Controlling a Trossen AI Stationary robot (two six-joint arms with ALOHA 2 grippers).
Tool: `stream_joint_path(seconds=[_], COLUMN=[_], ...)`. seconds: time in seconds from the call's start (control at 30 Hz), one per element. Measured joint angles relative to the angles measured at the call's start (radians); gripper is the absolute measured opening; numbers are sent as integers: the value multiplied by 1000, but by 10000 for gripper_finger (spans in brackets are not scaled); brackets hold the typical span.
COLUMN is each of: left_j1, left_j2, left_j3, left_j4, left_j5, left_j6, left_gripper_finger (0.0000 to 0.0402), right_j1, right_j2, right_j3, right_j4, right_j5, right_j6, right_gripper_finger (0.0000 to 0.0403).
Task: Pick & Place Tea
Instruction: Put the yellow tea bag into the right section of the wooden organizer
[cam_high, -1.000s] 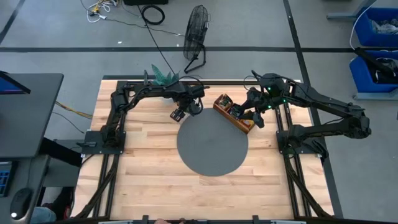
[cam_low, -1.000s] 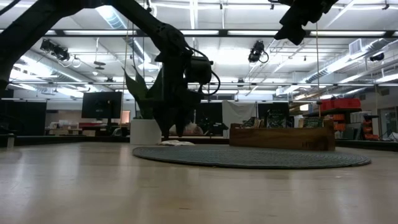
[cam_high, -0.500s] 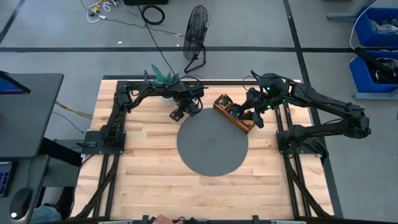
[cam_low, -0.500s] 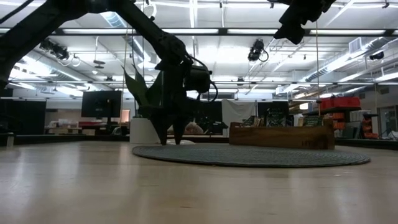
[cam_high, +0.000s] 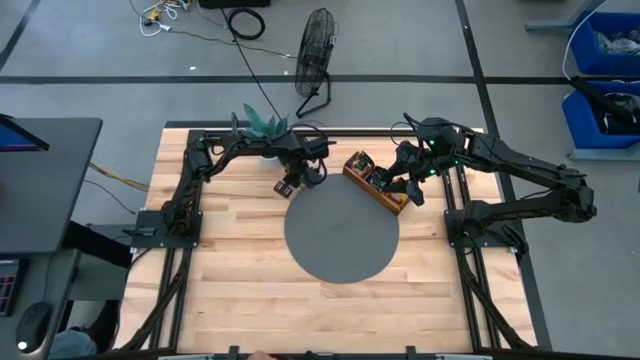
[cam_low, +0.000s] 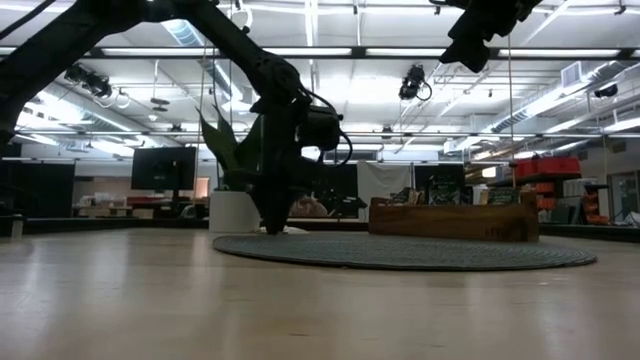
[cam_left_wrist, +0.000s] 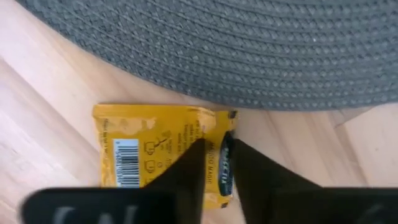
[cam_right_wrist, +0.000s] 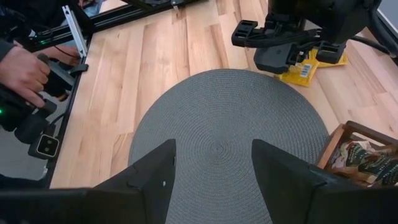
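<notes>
Looking down past our left gripper (cam_left_wrist: 214, 165), we see its two dark fingers (cam_left_wrist: 186, 171) pinched on the edge of a yellow tea packet (cam_left_wrist: 155, 149), which lies flat on the wooden table (cam_high: 240, 270) just beside the rim of the round grey mat (cam_left_wrist: 249, 50). The packet's barcode faces up. From above, our left gripper (cam_high: 288, 185) sits at the mat's (cam_high: 340, 235) far left edge, close to the potted plant (cam_high: 262, 124). At table height the same gripper (cam_low: 275, 225) reaches down to the tabletop at the left end of the mat (cam_low: 400, 252), with the plant's white pot (cam_low: 233, 212) behind it.

Our right gripper (cam_high: 400, 188) hangs over the long wooden tray (cam_high: 375, 188), which lies at a slant along the mat's far right edge. Its fingers (cam_right_wrist: 149, 180) stand apart with nothing between them. Past them we see the mat (cam_right_wrist: 224, 149), a corner of the tray (cam_right_wrist: 348, 149) with dark packets (cam_right_wrist: 360, 157) standing in it, and across the mat our left arm (cam_right_wrist: 292, 34) over the yellow packet (cam_right_wrist: 303, 70), with a second yellow piece just behind it. A person's hand (cam_right_wrist: 22, 71) rests by the frame at the table's edge.

Beyond the table a floor fan (cam_high: 316, 45) stands on the grey floor.
</notes>
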Motion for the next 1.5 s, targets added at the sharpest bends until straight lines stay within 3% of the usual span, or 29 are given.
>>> stream_joint_path(seconds=[0.17,0.3,0.53,0.87,1.1,1.5], left_j1=[-6,-12,-40,-52,-88,-157], left_j2=[0,0,-11,-117,-168,-171], left_j3=[0,0,-2,21,145,481], left_j4=[13,17,-16,-82,-217,-379], left_j5=[0,-11,-147,-150,-59,71], left_j6=[-36,-57,-84,-203,-315,-530], left_gripper_finger=[9,4,2,1,1,1], right_j1=[0,0,0,0,0,79], right_j2=[0,0,0,0,0,76], right_j3=[0,0,0,0,0,0], right_j4=[0,0,17,23,32,135], right_j5=[1,2,11,13,83,178], right_j6=[3,10,9,-2,-32,-64], right_gripper_finger=[216,216,207,189,190,190])
